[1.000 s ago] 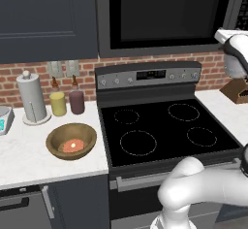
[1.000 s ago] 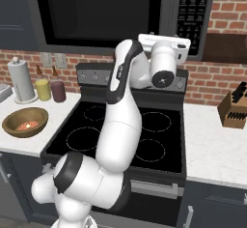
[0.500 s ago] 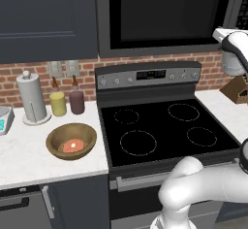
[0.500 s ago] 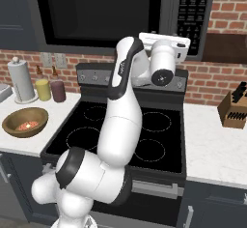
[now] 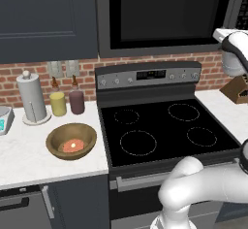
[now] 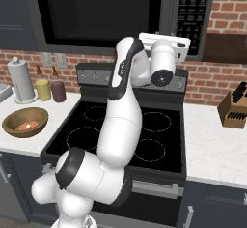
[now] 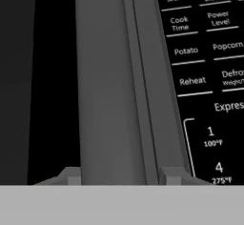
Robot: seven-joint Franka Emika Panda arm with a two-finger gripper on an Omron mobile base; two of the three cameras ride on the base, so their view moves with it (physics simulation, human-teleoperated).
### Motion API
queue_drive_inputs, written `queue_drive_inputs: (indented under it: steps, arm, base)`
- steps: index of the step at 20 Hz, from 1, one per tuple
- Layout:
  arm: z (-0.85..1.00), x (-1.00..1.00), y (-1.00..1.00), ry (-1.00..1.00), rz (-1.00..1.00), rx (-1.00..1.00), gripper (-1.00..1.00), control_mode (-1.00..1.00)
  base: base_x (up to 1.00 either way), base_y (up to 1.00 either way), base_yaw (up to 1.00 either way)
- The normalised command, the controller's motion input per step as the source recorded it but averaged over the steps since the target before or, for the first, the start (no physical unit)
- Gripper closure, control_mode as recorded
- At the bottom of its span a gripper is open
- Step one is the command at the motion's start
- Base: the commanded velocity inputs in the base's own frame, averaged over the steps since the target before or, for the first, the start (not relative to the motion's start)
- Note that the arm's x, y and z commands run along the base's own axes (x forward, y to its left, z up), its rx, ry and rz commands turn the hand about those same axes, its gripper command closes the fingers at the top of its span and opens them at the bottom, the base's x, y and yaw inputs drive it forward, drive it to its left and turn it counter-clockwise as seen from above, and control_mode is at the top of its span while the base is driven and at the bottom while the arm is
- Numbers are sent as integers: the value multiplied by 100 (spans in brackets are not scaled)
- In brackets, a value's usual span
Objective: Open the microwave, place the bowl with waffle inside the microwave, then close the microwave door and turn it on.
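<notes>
Red brick backs the white bench point(image 5: 29, 150). Opening is in hand: the claw point(image 7: 121, 175), spread open, straddles the dark charcoal microwave's point(image 6: 116, 14) straight grey door handle point(image 7: 107, 76); closing, then pulling toward six o'clock, is called for.

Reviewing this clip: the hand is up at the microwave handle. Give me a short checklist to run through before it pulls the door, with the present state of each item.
1. Microwave door shut, so opening comes first: ok.
2. Gripper lined up on the handle bar: ok; in the hand view one fingertip rises on each side of the bar.
3. Fingers closed on the bar: cannot tell; contact is not visible.
4. Fingers clear of the button panel: ok; it lies beside the bar.
5. Bowl with the waffle on the counter left of the stove: ok.
6. Door's swing free of the arm: cannot tell.
</notes>
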Motion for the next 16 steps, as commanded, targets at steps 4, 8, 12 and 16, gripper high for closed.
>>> queue_drive_inputs:
  steps: [4,8,12,16]
  arm:
    - [12,-66,8,0,11,0,100,-100]
    - [13,-100,23,-1,12,0,100,-100]
    - [6,-100,45,0,14,-1,100,-100]
    - [0,-100,81,0,15,-7,100,-100]
  base:
    - [0,0,0]
    - [0,0,0]
    - [0,0,0]
    - [0,0,0]
